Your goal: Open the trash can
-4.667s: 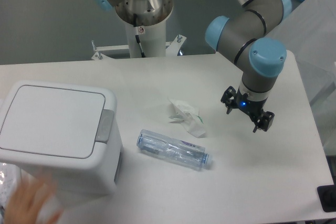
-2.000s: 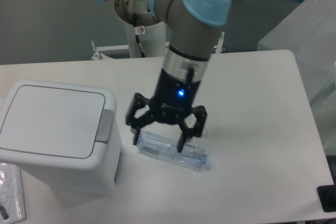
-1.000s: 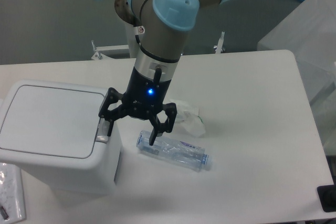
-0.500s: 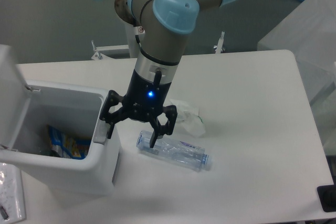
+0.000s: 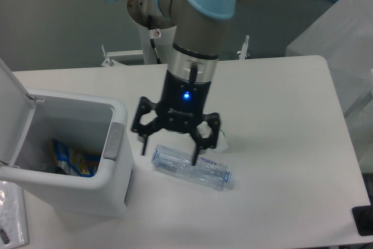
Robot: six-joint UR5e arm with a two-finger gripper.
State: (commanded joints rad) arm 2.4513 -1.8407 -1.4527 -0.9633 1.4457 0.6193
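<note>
The trash can (image 5: 76,161) sits at the tabletop's (image 5: 280,144) left edge, lid upright (wrappers visible inside). The hand (image 5: 172,142), spread wide and empty, hovers just beside its grey tab over a clear plastic bottle (image 5: 192,167). Dropping lower could knock that bottle rolling.

Your arm comes down from the far side of the scene, its grey forearm and pale blue joint cap at the top, the wrist pointing down at a slant near the middle. A blue light glows on the black wrist section. Your gripper (image 5: 169,147) hangs with its two black fingers spread wide, one fingertip (image 5: 143,148) to the left and the other to the right, with nothing held between them.
</note>
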